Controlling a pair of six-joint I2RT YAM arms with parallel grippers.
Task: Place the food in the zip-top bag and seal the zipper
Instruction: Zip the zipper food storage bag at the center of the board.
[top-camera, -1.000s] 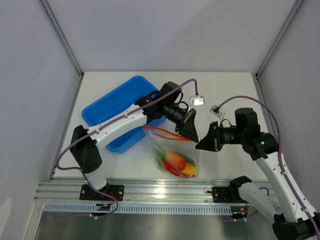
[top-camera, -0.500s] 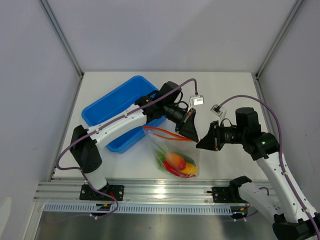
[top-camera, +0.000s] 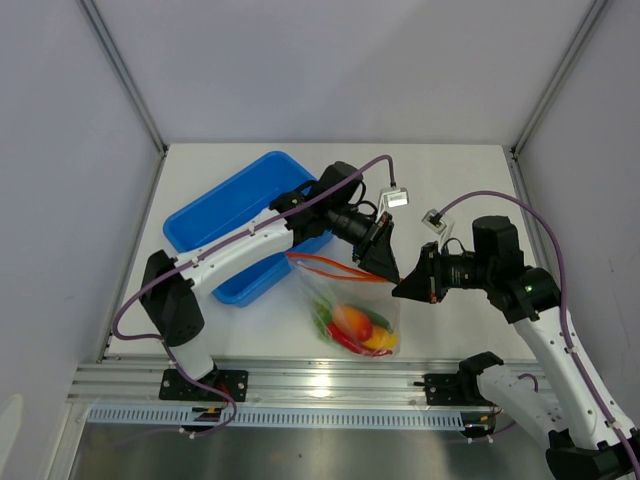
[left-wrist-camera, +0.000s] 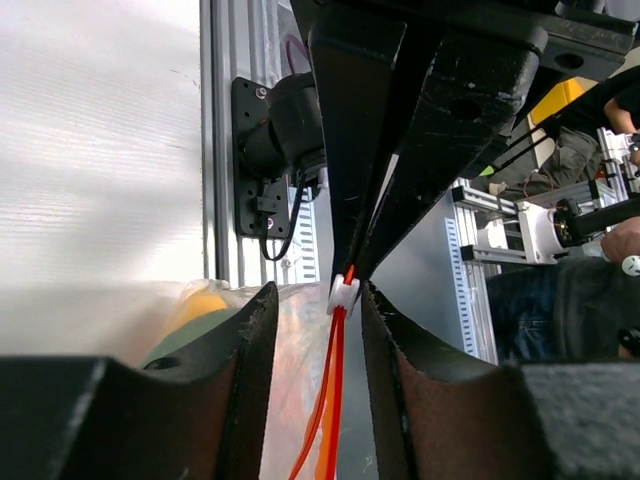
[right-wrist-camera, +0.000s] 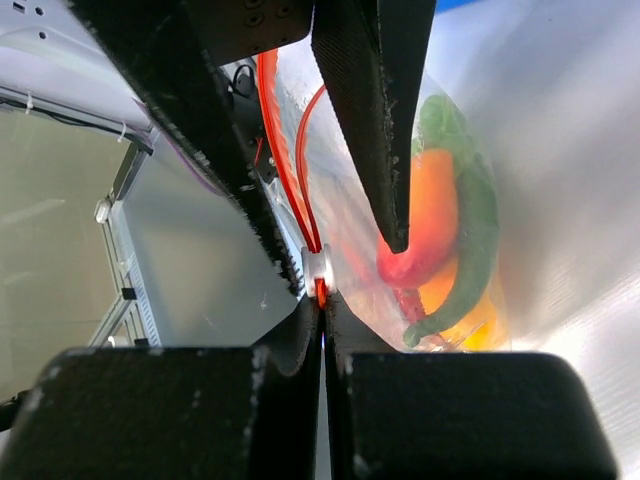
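Observation:
The clear zip-top bag (top-camera: 345, 300) lies between the arms with the food (top-camera: 352, 325) inside. Through the plastic I see a red chili (right-wrist-camera: 412, 268), a green pepper (right-wrist-camera: 474, 235) and an orange piece (right-wrist-camera: 436, 195). The zipper (top-camera: 335, 265) runs as a red-orange strip to a white slider (left-wrist-camera: 343, 293) at its right end. My left gripper (left-wrist-camera: 318, 295) is open, one finger on each side of the strip without touching it. My right gripper (right-wrist-camera: 322, 300) is shut on the zipper's end tab just past the slider (right-wrist-camera: 318, 265). In the top view the left gripper (top-camera: 385, 268) and the right gripper (top-camera: 399, 290) meet tip to tip.
A blue tray (top-camera: 215, 220) stands behind the bag on the left, under the left arm. The table's metal front rail (top-camera: 320, 385) runs just below the bag. White walls close in both sides.
My left gripper has opened and let go of the zipper strip. The right gripper stays shut on the zipper's end. Neither arm nor the bag has shifted noticeably.

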